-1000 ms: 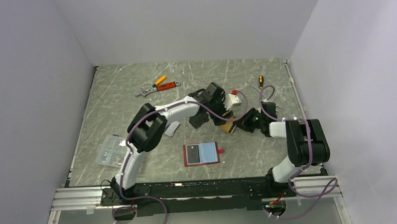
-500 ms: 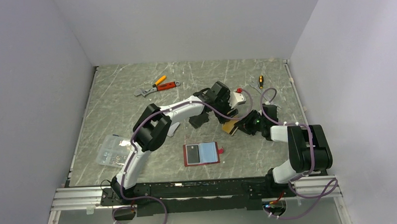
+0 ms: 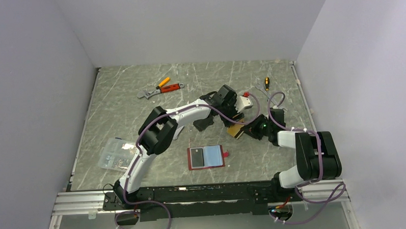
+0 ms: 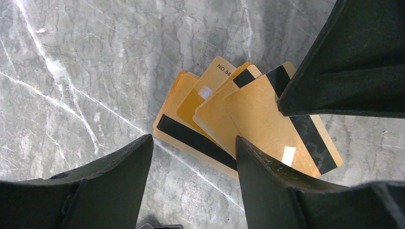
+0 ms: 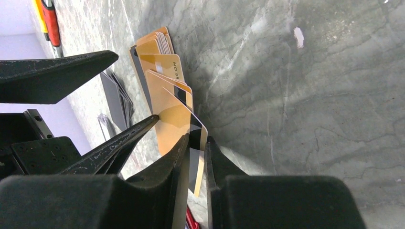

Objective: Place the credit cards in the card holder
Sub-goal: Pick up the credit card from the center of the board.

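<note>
Right wrist view: right end effector (image 5: 197, 141) clamped on the edge of the top orange-gold card (image 5: 176, 121) of the fanned credit cards (image 4: 205, 114). Left end effector (image 4: 193, 143) hangs over the fan with its fingers apart. Fan lies right of centre on the counter (image 3: 119, 107). Red card holder (image 3: 206, 157) lies open and flat toward the counter's near edge, well apart from the cards.

A grey-green, marble-patterned surface (image 3: 119, 97) with white veins is boxed in by three plain, pale lavender-white panels: a back wall (image 3: 198, 23), a left wall (image 3: 32, 100) and a right wall (image 3: 363, 78). An aluminium rail (image 3: 76, 203) runs along its near edge. The light is soft and even, with faint shadows.
</note>
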